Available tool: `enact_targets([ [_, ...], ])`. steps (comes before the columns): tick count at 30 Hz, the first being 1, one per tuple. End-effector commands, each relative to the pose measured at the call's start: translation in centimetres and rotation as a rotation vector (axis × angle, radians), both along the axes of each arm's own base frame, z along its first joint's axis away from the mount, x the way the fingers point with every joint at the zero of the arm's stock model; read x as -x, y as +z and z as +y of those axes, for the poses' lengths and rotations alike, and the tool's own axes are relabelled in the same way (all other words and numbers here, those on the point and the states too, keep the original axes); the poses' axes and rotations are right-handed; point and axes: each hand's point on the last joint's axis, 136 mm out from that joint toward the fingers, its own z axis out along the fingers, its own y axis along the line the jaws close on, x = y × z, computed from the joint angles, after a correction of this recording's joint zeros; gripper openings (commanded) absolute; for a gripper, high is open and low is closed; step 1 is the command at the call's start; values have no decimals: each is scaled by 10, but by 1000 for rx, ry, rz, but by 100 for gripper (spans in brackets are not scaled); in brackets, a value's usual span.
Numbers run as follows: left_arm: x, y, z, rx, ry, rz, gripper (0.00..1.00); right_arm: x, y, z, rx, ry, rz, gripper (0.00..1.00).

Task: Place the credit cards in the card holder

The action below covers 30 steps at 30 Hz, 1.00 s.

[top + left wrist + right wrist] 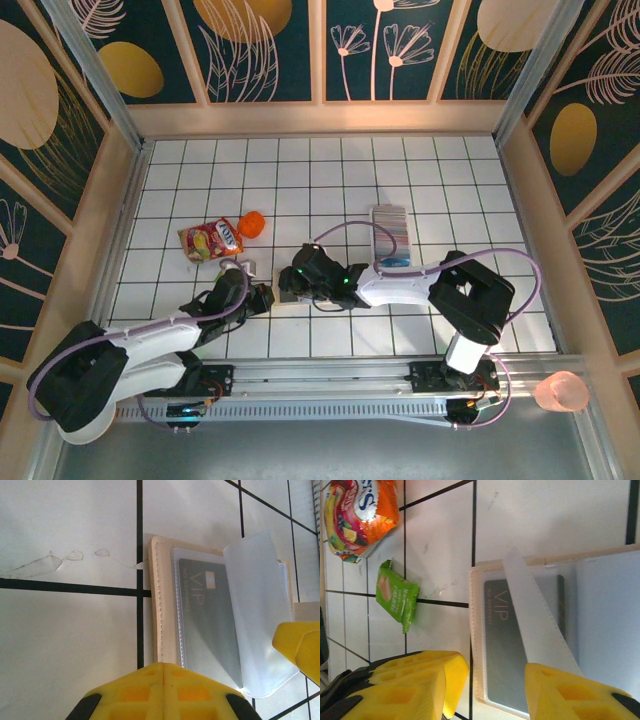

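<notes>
The beige card holder [162, 605] lies open on the tiles, with a grey VIP credit card [207, 620] inside a clear sleeve and another clear sleeve leaf [260, 595] standing up. My left gripper [165, 669] is shut, its tips at the holder's near stitched edge. In the right wrist view the holder [476, 630] and the grey card [507, 650] lie between the spread fingers of my open right gripper [495, 690]; the raised leaf [535, 625] leans on one finger. More credit cards [392, 230] overlap in a row at the back right. Both grippers [262, 297] [295, 282] meet over the holder.
A long white tray [375, 250] holds the row of cards. A colourful snack pouch [208, 241] with a round orange object beside it lies left of centre, and a small green packet [397, 595] lies near the holder. Wooden walls ring the tiled floor. A pink cup [562, 392] stands outside at bottom right.
</notes>
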Motion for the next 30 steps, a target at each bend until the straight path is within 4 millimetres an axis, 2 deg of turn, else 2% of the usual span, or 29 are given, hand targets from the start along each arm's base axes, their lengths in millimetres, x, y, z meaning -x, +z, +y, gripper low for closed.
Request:
enact_targets([
  [1,2,-1,9,-13,36,-4,6,0,1,11,-34,8,-2,45],
  [8,9,2,18,11,74,-7,4,-8,5,26,-60,19,-26,45],
  [13,11,9,29,14,118,-28,5,-9,8,48,-109,72,-30,45],
  [17,17,10,38,19,148,-18,4,-14,22,67,-146,103,-79,45],
  [22,16,21,47,16,195,-43,4,-20,56,90,-208,155,-157,45],
  [25,15,31,49,37,213,-66,8,-26,84,97,-238,180,-232,45],
  [28,14,37,50,39,216,-82,14,-33,116,92,-246,196,-348,45],
  [30,12,41,49,37,208,-90,18,-37,139,82,-241,212,-437,45],
])
